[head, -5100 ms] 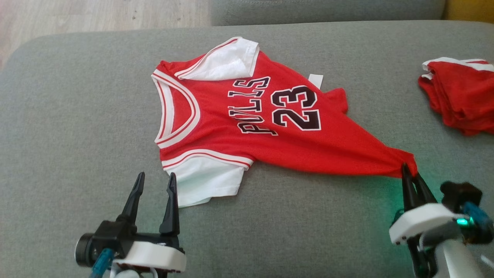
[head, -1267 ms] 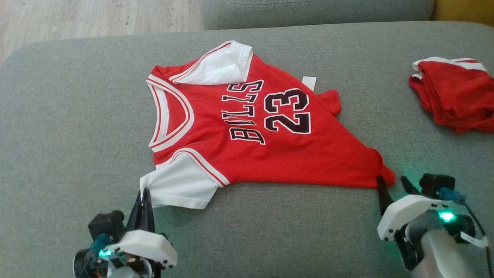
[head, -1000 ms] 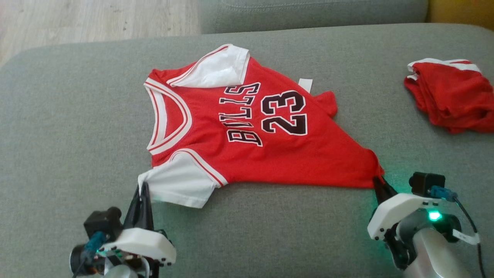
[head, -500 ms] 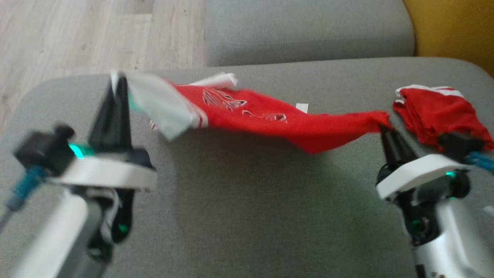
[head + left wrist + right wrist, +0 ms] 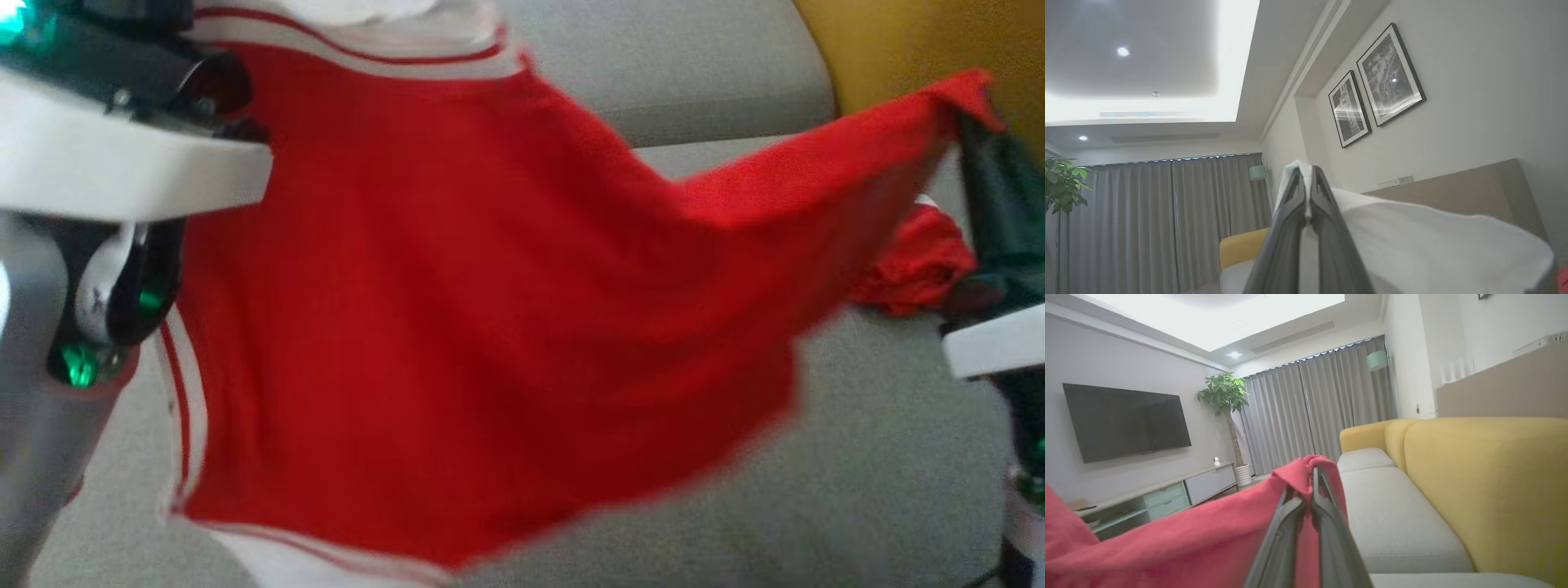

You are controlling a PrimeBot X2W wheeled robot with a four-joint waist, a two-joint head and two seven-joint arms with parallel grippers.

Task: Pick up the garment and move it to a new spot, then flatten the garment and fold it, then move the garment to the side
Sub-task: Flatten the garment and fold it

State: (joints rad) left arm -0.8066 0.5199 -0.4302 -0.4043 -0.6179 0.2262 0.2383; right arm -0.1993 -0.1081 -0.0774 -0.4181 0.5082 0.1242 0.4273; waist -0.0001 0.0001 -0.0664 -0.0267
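Grey sofa (image 5: 857, 490), garment (image 5: 457, 286) hanging above, corners pinched

Grey sofa (image 5: 882, 457) — TV (image 5: 1126, 420), plant (image 5: 1222, 392), framed pictures (image 5: 1390, 75).

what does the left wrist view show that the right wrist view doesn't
Left wrist: two framed pictures on the wall, and the left jaws shut on a white sleeve.
Right wrist: a TV above a low cabinet, and the right jaws shut on a red corner.
Both: curtains, a plant, a teal lamp, the yellow sofa, and shut jaws gripping the jersey.
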